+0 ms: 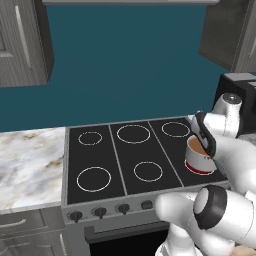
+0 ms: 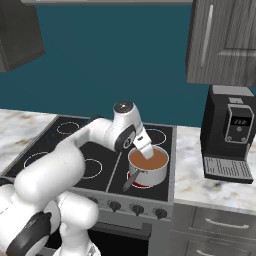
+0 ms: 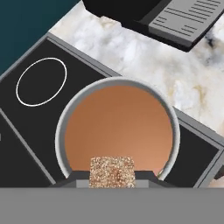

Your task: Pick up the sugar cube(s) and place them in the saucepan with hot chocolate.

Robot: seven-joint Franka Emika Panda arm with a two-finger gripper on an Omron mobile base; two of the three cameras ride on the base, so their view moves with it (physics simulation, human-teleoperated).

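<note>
**Sugar cube held above the saucepan**

Because the cube must fall into the chocolate, the hand grips the sugar cube directly over the saucepan. The saucepan stands on the stove, at its front right corner, near the coffee machine on the worktop.

White arm reaches forward from the base, elbow bent, wrist angled downward. Gripper points down, its jaws partly closed on a sugar cube clamped between the fingertips.
</note>
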